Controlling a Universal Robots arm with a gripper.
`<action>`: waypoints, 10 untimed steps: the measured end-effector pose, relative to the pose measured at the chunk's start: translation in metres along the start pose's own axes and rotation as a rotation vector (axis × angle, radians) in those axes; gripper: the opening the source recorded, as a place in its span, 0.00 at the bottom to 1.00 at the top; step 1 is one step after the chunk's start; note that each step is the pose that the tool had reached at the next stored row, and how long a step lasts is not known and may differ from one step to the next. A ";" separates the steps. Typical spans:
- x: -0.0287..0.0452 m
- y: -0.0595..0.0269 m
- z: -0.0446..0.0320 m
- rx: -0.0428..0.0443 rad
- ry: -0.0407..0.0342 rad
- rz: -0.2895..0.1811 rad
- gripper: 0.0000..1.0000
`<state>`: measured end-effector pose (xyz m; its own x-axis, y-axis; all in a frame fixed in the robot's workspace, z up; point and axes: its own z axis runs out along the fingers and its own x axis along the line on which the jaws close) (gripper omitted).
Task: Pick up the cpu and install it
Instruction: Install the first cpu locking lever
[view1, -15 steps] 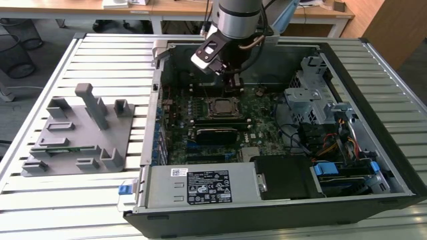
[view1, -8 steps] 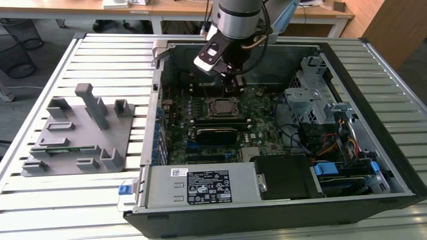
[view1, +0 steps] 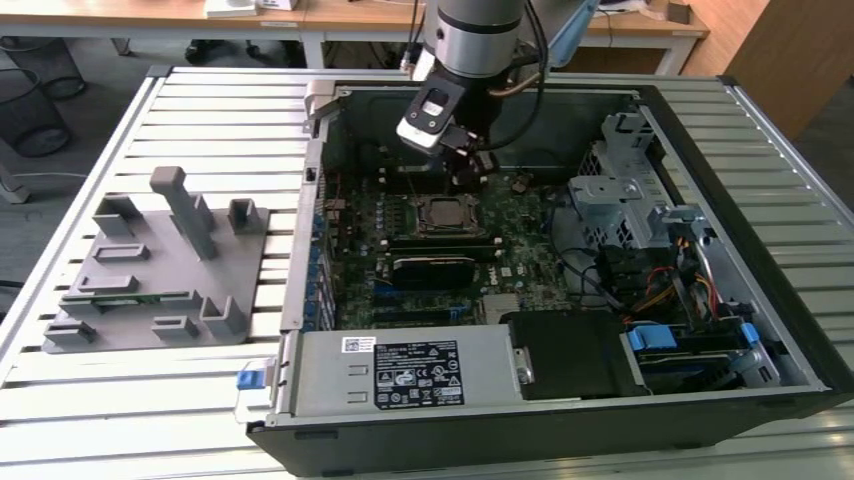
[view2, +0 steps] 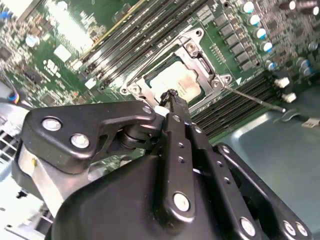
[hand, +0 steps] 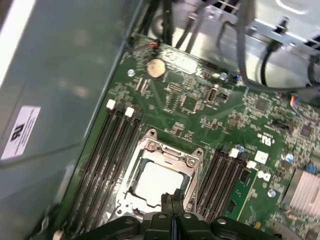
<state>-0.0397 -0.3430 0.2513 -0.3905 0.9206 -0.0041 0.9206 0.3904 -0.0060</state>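
The cpu (hand: 157, 182) is a silver-grey square chip lying flat in the motherboard socket, inside the metal socket frame (hand: 150, 146). It also shows in the second wrist view (view2: 176, 82) and, small, in the exterior view (view1: 445, 213). My gripper (view2: 171, 95) hangs a little above the socket's edge with its black fingertips pressed together and nothing between them. The exterior view shows my gripper (view1: 463, 160) inside the open computer case, just behind the socket. A thin metal lever (view2: 255, 97) lies beside the socket.
Black memory slots (hand: 107, 155) flank the socket on both sides. A power supply (view1: 400, 372) and a drive cage (view1: 627, 195) with cables crowd the case. On the exterior view's left, a grey fixture tray (view1: 147, 270) holds a green memory stick (view1: 127, 297).
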 end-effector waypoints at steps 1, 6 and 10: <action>0.0000 0.0000 0.0000 -0.0001 -0.0001 -0.018 0.11; 0.0000 0.0000 0.0000 -0.0004 -0.0007 -0.109 0.11; 0.0000 0.0000 0.0000 -0.0007 -0.0011 -0.182 0.11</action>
<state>-0.0397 -0.3430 0.2513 -0.5506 0.8348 -0.0041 0.8348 0.5506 -0.0060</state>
